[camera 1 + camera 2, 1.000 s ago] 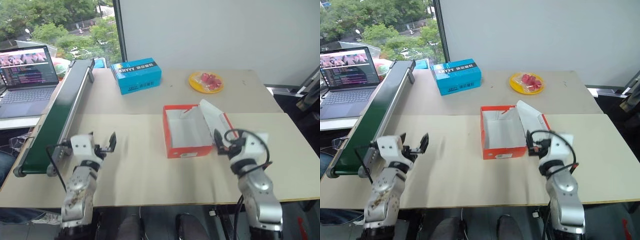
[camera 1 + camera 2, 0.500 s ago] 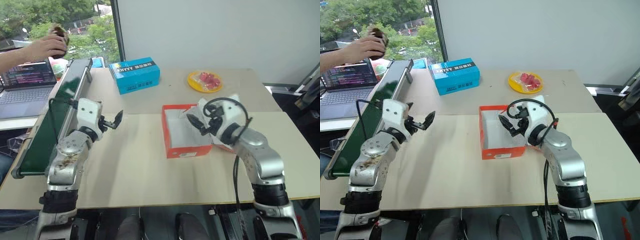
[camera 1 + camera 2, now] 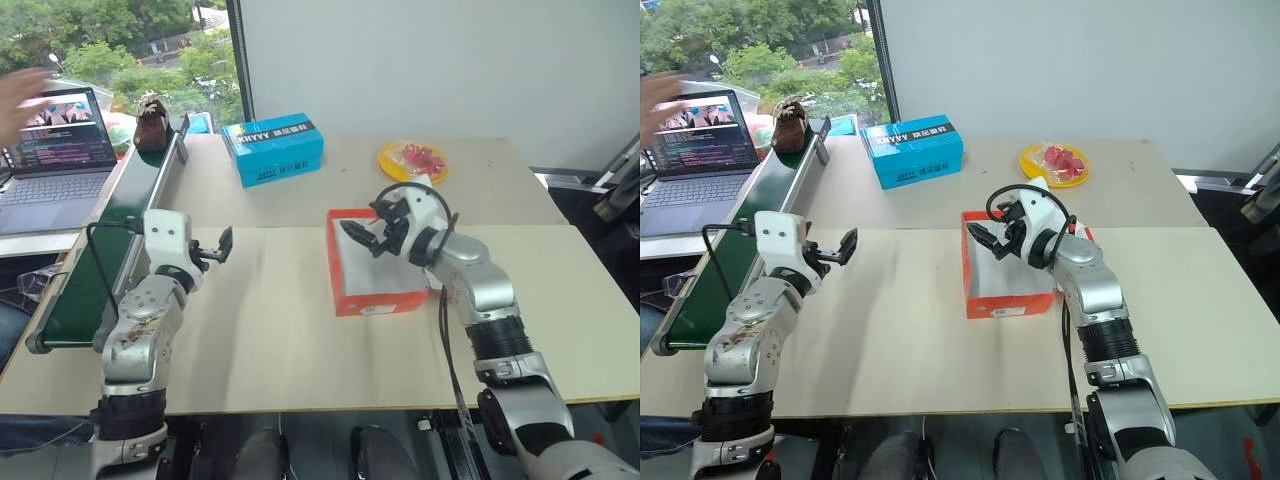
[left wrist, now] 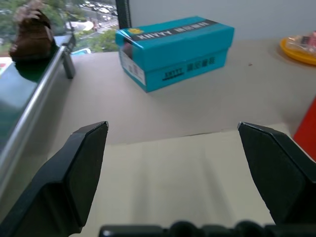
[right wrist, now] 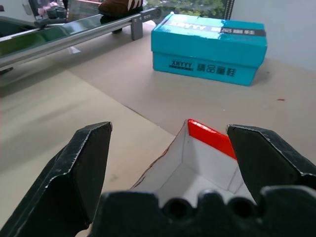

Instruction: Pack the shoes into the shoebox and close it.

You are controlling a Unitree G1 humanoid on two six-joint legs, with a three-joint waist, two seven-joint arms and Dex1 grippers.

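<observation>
Waiting with both claws released, the left claw (image 3: pixel 222 245) hovers above the bench (image 3: pixel 280 340) and the right claw (image 3: pixel 362 236) over the open red-orange cardboard shoebox (image 3: pixel 372 300), so fetching the small dark brown shoe (image 3: pixel 152 122) from the far-left green conveyor (image 3: pixel 110 235) likely comes next.

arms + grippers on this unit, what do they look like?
Both arms are silver-grey metal with black ribbed joint bands. White boxy wrist modules carry the left gripper and right gripper, each with two black wedge-shaped fingers. A loose black cable loops off each wrist. The left forearm looks scuffed.
</observation>
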